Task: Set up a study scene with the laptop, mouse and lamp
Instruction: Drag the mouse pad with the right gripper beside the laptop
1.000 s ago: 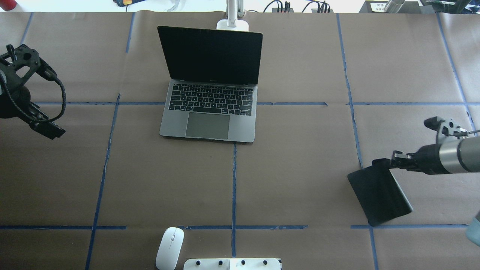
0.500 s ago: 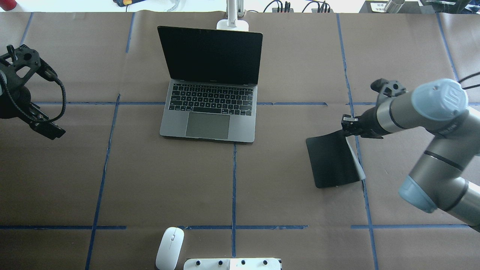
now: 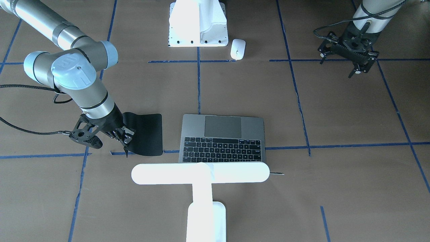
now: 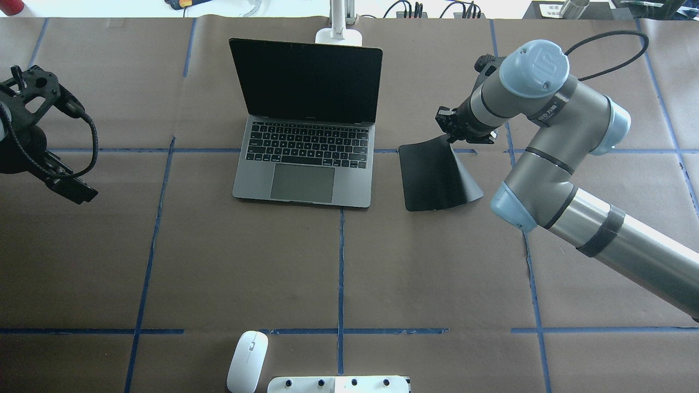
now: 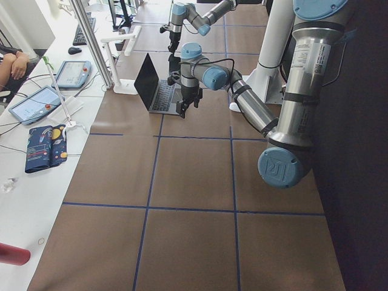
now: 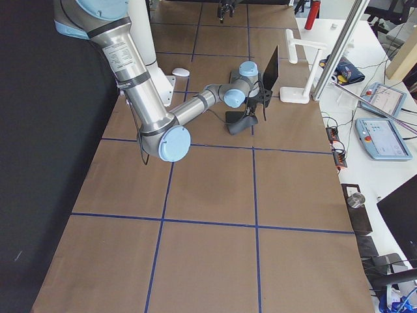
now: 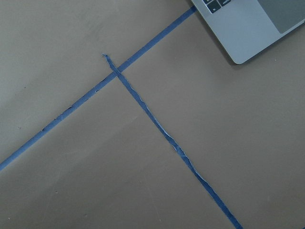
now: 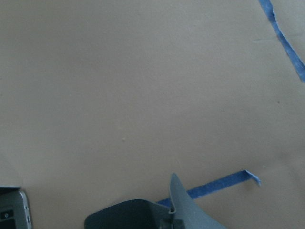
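Brown-papered tabletop [image 4: 437,273] holds the open laptop [image 4: 306,136], the lamp [image 3: 201,173] behind it, and the mouse [image 4: 247,360] at the robot-side edge. The right gripper [image 4: 452,139] pinches a corner of the black mouse mat [image 4: 431,174] just beside the laptop. The left gripper [image 3: 354,62] is spread wide.

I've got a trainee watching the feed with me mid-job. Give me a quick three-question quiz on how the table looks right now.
1. True or false: the laptop stands open, with the lamp behind its lid.
2. Multiple choice: the right gripper is shut on A) the laptop, B) the black mouse mat, C) the lamp.
3. Short answer: which gripper holds nothing?

Key: 1 true. 2 B. 3 the left gripper.
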`<act>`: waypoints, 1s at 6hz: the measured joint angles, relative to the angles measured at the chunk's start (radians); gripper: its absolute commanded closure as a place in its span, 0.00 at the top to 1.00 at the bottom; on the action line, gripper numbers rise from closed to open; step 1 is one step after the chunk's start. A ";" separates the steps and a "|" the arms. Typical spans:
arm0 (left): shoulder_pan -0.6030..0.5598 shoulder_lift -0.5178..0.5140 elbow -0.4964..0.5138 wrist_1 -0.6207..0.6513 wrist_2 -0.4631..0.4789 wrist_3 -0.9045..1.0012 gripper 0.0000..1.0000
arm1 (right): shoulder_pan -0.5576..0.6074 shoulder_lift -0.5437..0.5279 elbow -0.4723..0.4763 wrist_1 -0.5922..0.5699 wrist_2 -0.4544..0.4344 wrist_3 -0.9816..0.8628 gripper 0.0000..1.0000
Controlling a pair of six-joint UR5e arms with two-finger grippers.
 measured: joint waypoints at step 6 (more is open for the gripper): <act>0.007 -0.013 0.000 0.000 -0.010 -0.040 1.00 | 0.022 0.072 -0.163 0.008 -0.025 0.212 1.00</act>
